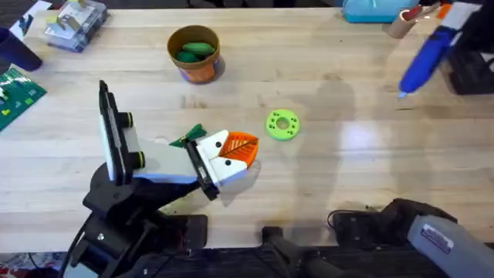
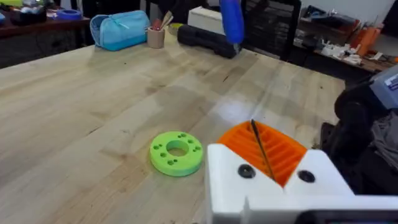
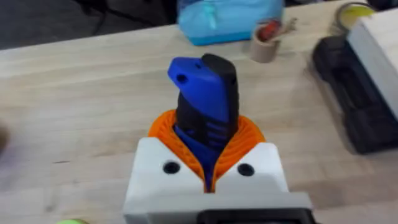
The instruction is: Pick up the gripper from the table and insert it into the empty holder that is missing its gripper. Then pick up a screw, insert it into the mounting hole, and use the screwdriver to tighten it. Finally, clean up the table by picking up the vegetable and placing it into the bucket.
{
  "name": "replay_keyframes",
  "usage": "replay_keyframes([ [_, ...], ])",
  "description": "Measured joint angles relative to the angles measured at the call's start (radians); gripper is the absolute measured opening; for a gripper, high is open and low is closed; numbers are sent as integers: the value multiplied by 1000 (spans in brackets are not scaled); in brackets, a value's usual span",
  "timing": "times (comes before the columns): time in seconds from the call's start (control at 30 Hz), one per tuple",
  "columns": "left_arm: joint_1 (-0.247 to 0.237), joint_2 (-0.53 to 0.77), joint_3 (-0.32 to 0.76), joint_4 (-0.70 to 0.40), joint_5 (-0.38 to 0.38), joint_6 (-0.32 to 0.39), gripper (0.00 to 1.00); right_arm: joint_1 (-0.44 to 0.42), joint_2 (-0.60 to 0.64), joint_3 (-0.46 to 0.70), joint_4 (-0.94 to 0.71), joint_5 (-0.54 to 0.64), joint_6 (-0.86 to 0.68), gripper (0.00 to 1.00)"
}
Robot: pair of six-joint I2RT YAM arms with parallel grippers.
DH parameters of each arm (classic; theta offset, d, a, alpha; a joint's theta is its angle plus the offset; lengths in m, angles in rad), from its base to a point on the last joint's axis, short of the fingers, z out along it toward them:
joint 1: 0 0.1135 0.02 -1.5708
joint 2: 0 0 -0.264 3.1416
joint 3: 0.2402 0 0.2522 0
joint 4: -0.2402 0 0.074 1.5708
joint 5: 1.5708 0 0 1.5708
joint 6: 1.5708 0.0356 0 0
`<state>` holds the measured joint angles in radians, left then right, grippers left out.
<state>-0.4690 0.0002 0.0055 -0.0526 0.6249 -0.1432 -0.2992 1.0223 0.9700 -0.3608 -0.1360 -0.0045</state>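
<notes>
Overhead shows our right gripper (image 3: 208, 177) closed around the screwdriver (image 1: 423, 60), raised far from our left gripper (image 1: 231, 154); its jaw gap we cannot tell; a slipping tool could miss the screw.

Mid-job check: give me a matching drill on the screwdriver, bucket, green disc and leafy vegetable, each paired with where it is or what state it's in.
Things:
1. screwdriver
2. bucket
3. green disc
4. leafy vegetable

States:
A. lying flat on open table
B. clamped in the right gripper
C. close beside the left gripper
D. holding smooth green pods

Pairs: 1-B, 2-D, 3-A, 4-C
</notes>
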Motion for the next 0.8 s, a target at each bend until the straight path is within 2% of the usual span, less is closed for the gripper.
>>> replay_keyframes([
  [0.13, 0, 0, 0, 0, 0, 0, 18, 123, -115, -118, 131, 0, 74, 26],
  [0.3, 0, 0, 0, 0, 0, 0, 18, 327, -200, -168, 206, 1, 120, 26],
  [0.63, 0, 0, 0, 0, 0, 0, 18, 828, -183, -172, 470, -3, 147, 26],
  [0.8, 0, 0, 0, 0, 0, 0, 18, 1004, -140, -173, 596, -11, 154, 26],
])
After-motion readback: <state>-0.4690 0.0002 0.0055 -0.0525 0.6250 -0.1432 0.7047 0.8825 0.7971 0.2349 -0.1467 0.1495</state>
